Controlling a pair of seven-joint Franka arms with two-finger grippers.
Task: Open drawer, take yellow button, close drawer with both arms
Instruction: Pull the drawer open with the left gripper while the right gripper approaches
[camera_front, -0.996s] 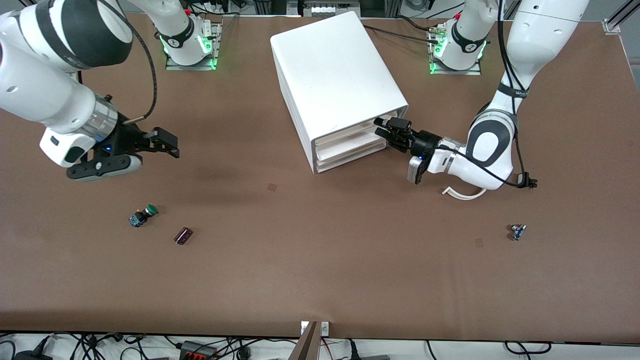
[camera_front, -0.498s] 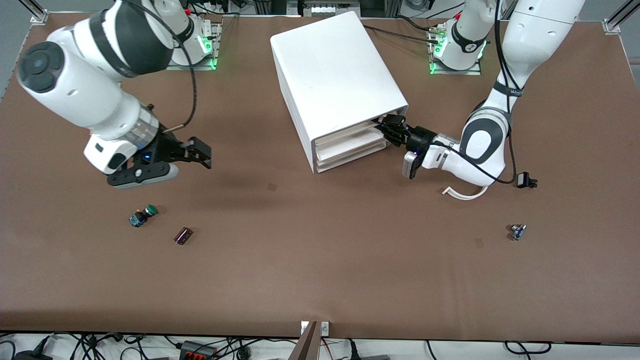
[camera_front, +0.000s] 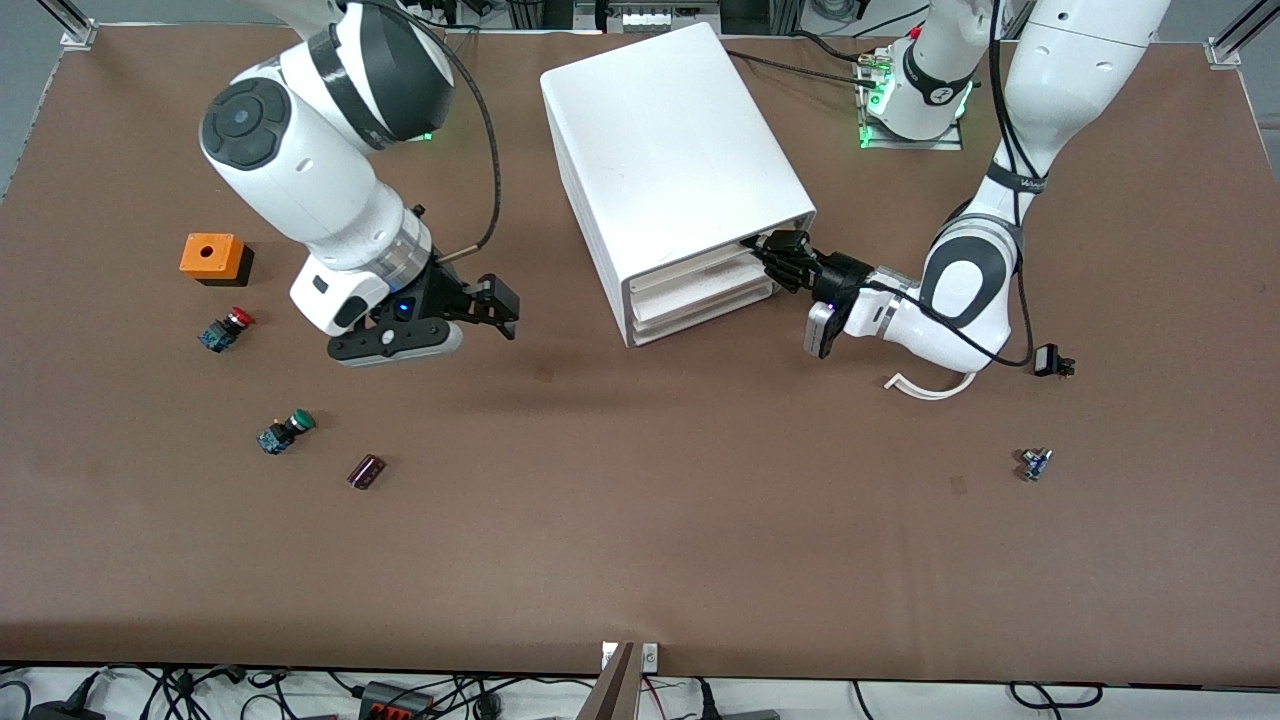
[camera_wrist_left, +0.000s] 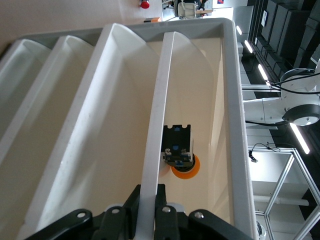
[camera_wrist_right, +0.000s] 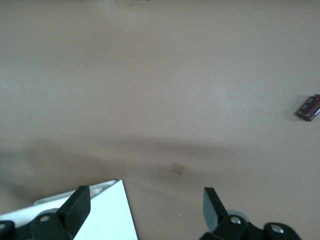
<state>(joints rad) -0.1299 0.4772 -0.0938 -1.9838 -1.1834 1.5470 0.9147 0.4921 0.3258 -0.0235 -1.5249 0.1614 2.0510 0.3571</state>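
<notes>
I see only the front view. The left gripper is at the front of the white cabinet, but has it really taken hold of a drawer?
Observer: Yes. The left wrist view shows the left gripper shut on the front lip of the top drawer.
Operator: Is the orange button inside this drawer?
Observer: Yes. The button, with its orange cap, lies inside it, close to the gripped lip.
Operator: And the right gripper, what is under it?
Observer: The right gripper is open over the table, by a corner of the cabinet. A small tan patch lies below it.
</notes>
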